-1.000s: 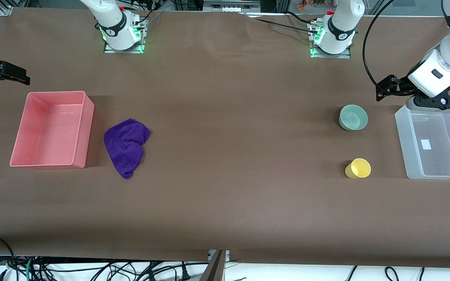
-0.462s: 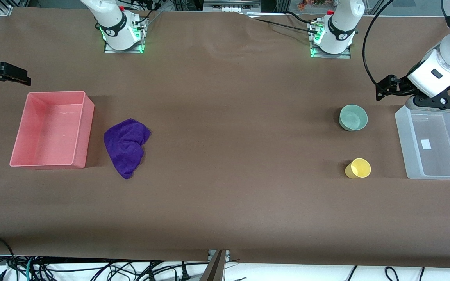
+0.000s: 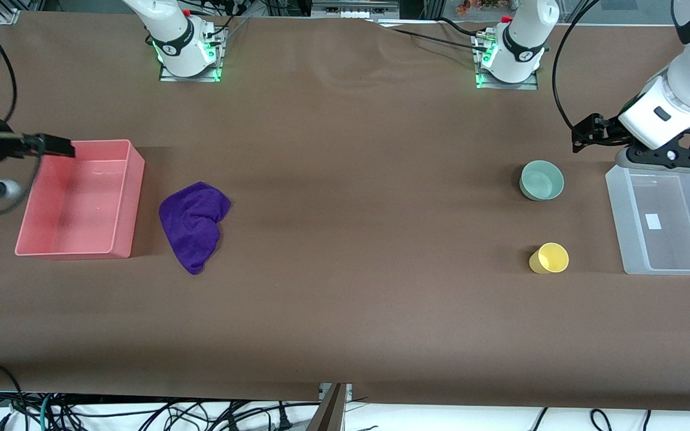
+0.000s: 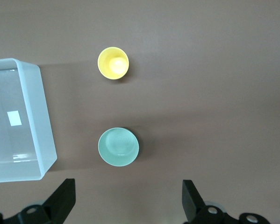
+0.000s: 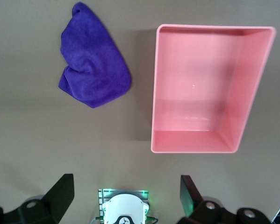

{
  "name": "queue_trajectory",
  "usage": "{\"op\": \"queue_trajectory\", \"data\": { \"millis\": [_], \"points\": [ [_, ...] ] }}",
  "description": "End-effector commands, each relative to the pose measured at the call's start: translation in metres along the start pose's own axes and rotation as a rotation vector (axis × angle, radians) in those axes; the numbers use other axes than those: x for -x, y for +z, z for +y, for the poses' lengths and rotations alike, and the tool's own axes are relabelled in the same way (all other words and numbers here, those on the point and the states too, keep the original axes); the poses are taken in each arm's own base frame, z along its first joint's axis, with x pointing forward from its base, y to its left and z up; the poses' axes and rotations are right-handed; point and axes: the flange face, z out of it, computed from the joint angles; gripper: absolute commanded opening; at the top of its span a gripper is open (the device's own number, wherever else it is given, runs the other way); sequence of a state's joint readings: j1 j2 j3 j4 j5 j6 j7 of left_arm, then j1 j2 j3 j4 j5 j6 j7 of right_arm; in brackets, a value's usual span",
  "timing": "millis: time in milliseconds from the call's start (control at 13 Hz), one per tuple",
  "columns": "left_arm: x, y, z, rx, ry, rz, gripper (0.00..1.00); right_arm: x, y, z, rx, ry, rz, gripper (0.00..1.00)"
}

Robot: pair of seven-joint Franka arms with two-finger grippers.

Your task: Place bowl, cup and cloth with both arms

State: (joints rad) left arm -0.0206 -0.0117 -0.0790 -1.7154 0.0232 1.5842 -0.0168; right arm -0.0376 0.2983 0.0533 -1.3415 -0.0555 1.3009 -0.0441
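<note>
Since the earlier frame I see the right gripper [image 3: 60, 146] swung inward from the table's edge to hang over the pink bin's [image 3: 79, 199] rim, while the left gripper [image 3: 584, 133] has shifted only slightly above the clear bin [image 3: 668, 220]; bowl, cup and cloth lie unmoved. Front view: the cloth [image 3: 194, 224] lies just beside the pink bin, its long axis running toward the front camera, tapering to a point at its near end. The bowl [image 3: 541, 180] stands upright, mouth up, near the clear bin; the cup [image 3: 549, 258] sits nearer the camera than the bowl, also upright, mouth up. Left wrist view: I see its fingers [image 4: 62, 199] wide apart, holding nothing, over bare table beside the bowl [image 4: 118, 146], with cup [image 4: 113, 63] and clear bin [image 4: 19, 125] apart. Right wrist view: its fingers [image 5: 61, 192] likewise spread and empty, with cloth [image 5: 93, 70] and pink bin [image 5: 207, 88] side by side, not touching.
</note>
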Motion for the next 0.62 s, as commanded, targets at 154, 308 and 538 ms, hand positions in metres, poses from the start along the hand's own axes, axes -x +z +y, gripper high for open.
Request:
{"op": "queue_trajectory", "data": {
  "millis": [154, 308, 538],
  "points": [
    [-0.018, 0.062, -0.006, 0.006, -0.019, -0.170, 1.00, -0.051, 0.077, -0.048, 0.011, -0.073, -0.012, 1.00],
    [-0.034, 0.106, -0.018, 0.006, -0.019, -0.244, 1.00, -0.072, 0.136, -0.061, -0.007, -0.092, 0.003, 1.00],
    [-0.040, 0.187, -0.021, -0.038, 0.014, -0.304, 1.00, -0.096, 0.217, -0.072, -0.060, -0.086, 0.028, 1.00]
  ]
}}
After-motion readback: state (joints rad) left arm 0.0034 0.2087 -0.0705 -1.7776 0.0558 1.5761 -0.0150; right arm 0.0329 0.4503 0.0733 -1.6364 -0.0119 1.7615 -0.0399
